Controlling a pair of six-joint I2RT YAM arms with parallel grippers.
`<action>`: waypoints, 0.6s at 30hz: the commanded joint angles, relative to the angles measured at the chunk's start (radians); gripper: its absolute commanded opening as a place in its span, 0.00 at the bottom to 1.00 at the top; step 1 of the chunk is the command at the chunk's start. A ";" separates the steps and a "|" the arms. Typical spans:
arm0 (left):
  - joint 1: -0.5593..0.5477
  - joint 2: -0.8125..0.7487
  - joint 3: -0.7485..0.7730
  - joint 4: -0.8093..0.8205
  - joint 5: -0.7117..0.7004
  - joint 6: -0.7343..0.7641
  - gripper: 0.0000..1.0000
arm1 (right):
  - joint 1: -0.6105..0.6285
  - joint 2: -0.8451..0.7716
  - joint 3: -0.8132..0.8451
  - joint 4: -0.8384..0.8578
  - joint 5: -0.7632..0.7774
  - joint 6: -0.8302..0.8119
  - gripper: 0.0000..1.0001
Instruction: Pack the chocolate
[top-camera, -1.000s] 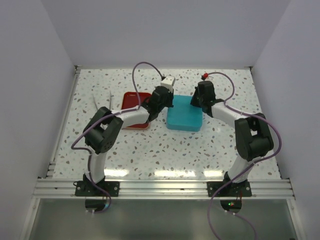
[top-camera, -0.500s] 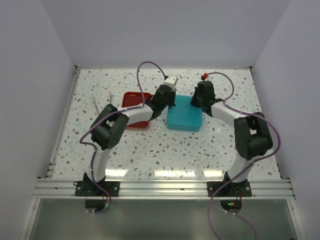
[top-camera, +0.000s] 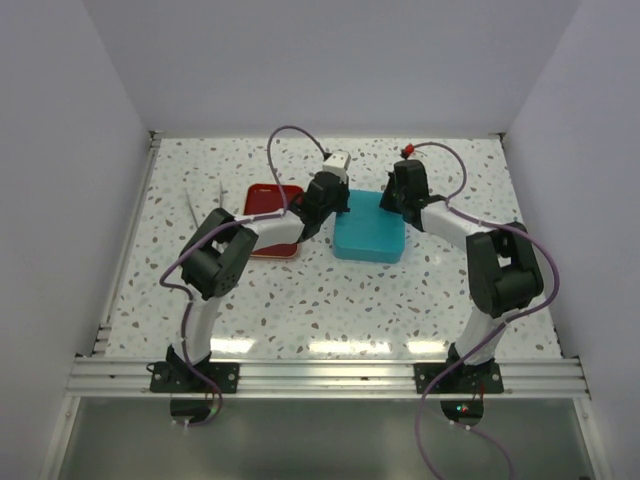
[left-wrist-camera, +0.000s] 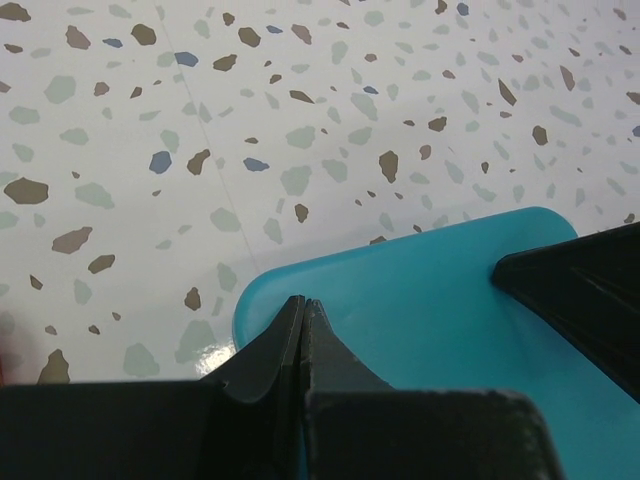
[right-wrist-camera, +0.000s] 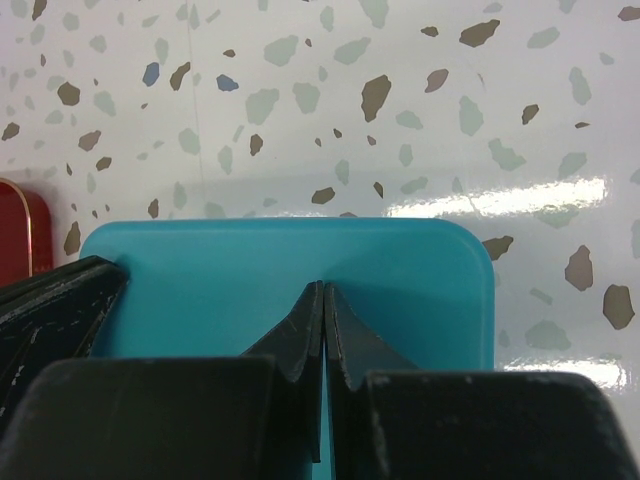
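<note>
No chocolate pieces are in view. The teal square tin (top-camera: 368, 240) shows only a flat teal top, so its inside is hidden. My left gripper (top-camera: 336, 207) is shut and empty, its tips at the tin's left edge; in the left wrist view the tips (left-wrist-camera: 303, 302) lie over the teal top (left-wrist-camera: 430, 320). My right gripper (top-camera: 392, 205) is shut and empty at the tin's far right edge; in the right wrist view its tips (right-wrist-camera: 324, 287) rest over the teal top (right-wrist-camera: 250, 265). Whether either gripper touches the top I cannot tell.
The red tray (top-camera: 266, 205) lies left of the tin, partly under my left arm; its edge shows in the right wrist view (right-wrist-camera: 15, 230). Two thin pale sticks (top-camera: 192, 207) lie left of the tray. White walls enclose the speckled table (top-camera: 300, 300).
My left arm's elbow has swung right and its gripper edged slightly toward the tin. My right gripper has shifted a little left. The tin has not moved.
</note>
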 joint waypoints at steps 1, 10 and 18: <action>0.026 0.025 -0.060 -0.090 -0.001 -0.048 0.00 | 0.003 0.057 -0.049 -0.214 0.024 -0.028 0.00; 0.046 0.051 -0.115 -0.083 0.100 -0.132 0.00 | 0.005 -0.011 -0.054 -0.231 0.019 -0.031 0.00; 0.046 0.050 -0.175 -0.076 0.099 -0.138 0.00 | 0.016 -0.078 -0.086 -0.193 -0.042 -0.047 0.00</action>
